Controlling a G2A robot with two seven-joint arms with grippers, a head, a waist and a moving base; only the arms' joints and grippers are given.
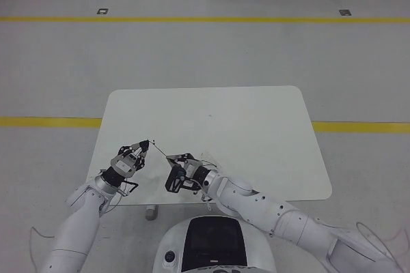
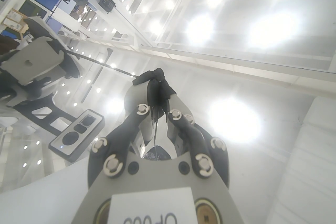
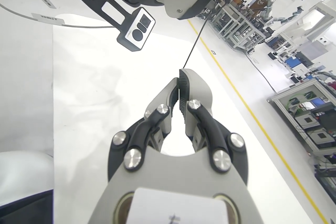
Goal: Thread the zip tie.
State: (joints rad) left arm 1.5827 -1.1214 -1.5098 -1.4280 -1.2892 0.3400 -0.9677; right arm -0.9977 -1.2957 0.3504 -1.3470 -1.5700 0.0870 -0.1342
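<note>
The zip tie (image 1: 160,150) is a thin black strip stretched in the air between my two grippers, above the white table's (image 1: 260,130) front left part. My left gripper (image 1: 144,145) is shut on one end, seen at the fingertips in the left wrist view (image 2: 156,77), where the strip (image 2: 105,64) runs off to the right gripper (image 2: 64,51). My right gripper (image 3: 179,77) is shut on the other end, and the zip tie (image 3: 197,39) rises from its tips to the left gripper (image 3: 219,3). Which end holds the tie's head I cannot tell.
A small grey object (image 1: 150,212) sits just off the table's front edge between the arms. The far and right parts of the table carry nothing. Yellow floor lines (image 1: 41,121) run behind the table.
</note>
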